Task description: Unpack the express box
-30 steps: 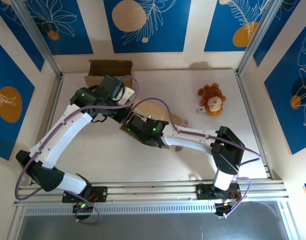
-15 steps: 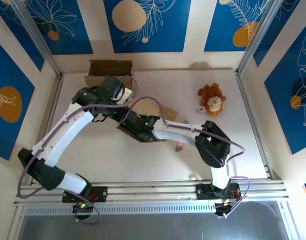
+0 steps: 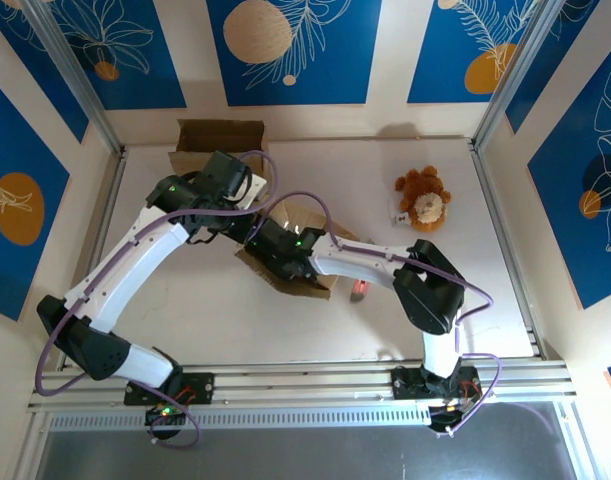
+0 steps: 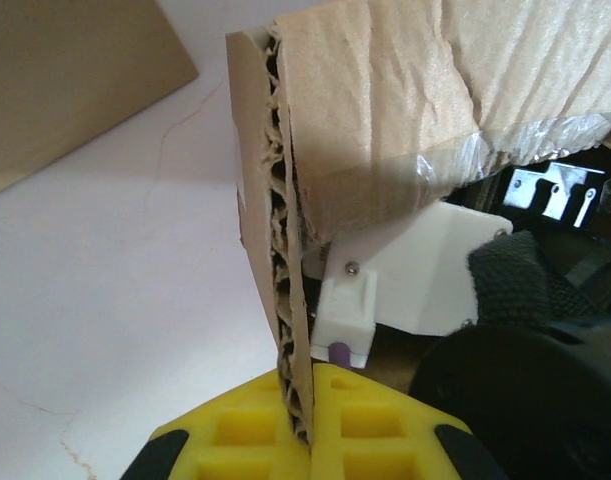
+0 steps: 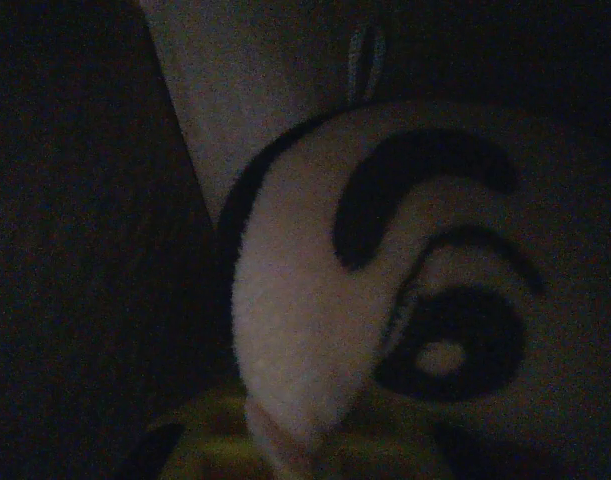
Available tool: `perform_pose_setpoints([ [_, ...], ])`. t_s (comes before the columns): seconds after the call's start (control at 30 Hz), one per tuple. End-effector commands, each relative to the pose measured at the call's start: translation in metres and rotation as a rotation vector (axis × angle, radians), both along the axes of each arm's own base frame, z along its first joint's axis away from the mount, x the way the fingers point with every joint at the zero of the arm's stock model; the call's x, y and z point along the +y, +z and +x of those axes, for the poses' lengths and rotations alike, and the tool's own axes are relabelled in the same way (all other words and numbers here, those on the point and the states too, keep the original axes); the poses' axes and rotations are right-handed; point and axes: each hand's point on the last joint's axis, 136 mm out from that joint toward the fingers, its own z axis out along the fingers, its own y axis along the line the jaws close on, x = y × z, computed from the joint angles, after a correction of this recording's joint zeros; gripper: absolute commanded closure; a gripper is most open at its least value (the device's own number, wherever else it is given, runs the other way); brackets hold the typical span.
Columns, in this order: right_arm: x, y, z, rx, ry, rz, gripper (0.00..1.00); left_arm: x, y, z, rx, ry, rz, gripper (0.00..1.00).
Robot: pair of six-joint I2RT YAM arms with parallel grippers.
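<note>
White table [image 3: 185, 320], box [image 3: 307, 212] mid-table: my left gripper [image 4: 300, 425] pinches its flap [image 4: 285, 250]; right gripper [image 5: 285, 445] clamped on white plush [image 5: 305, 300] inside.

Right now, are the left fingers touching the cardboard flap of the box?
Touching. The left wrist view shows the cardboard flap with its corrugated edge running down between the yellow left fingers, pinched there with no gap.
</note>
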Motion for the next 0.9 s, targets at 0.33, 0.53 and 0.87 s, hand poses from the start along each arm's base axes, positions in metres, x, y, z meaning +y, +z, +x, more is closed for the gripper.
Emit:
perform_pose_setpoints([
  [0.33, 0.025, 0.143, -0.067, -0.113, 0.203, 0.46, 1.0, 0.011, -0.039, -0.012, 0.187, 0.039, 0.072, 1.0],
  [0.53, 0.01, 0.199, -0.082, -0.176, 0.231, 0.668, 1.0, 0.014, -0.05, -0.008, 0.212, 0.056, 0.084, 1.0],
  [0.87, -0.028, 0.269, -0.087, -0.261, 0.198, 0.907, 1.0, 0.027, -0.059, -0.003, 0.223, 0.098, 0.124, 1.0],
])
